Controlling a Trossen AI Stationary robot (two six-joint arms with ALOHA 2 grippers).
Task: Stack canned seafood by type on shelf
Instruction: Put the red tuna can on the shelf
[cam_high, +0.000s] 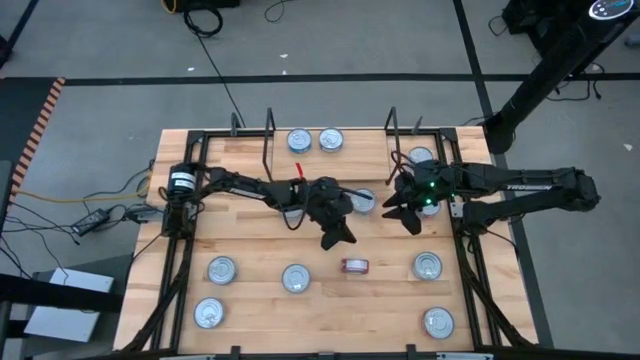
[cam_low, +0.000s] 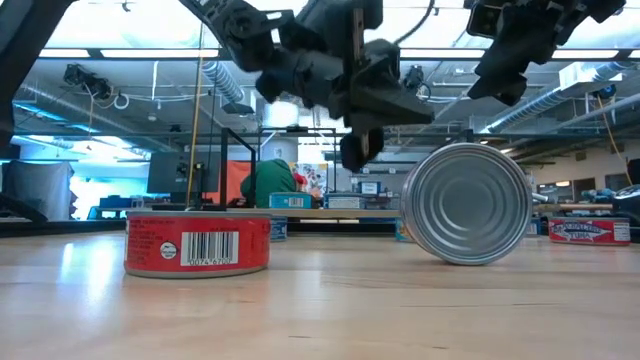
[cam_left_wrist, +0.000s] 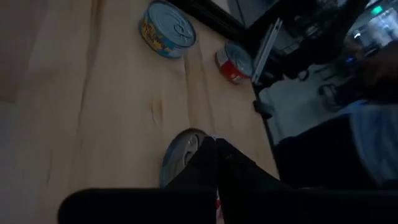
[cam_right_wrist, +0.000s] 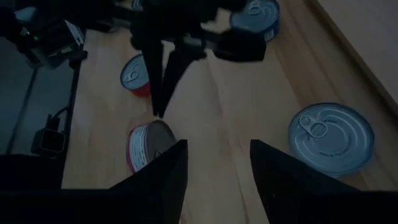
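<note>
Flat round tins lie scattered on the wooden table. Two silver-lidded tins (cam_high: 299, 140) (cam_high: 331, 140) stand side by side on the shelf (cam_high: 355, 140), between its black wire uprights. A red tin (cam_high: 355, 266) stands on its edge near the middle; the low view shows its ribbed face (cam_low: 470, 205). My left gripper (cam_high: 338, 238) is shut and empty, just above and to the far side of that tin. My right gripper (cam_right_wrist: 217, 168) hovers open to the right of the middle, with nothing between its fingers. A tin (cam_high: 364, 200) lies partly hidden between the two arms.
Several more tins sit upright along the near half of the table (cam_high: 222, 268) (cam_high: 296, 278) (cam_high: 428, 265) (cam_high: 209, 313) (cam_high: 437, 322). One more tin (cam_high: 420, 157) is at the far right, by the right arm. A red tin (cam_low: 197, 243) stands close to the low camera.
</note>
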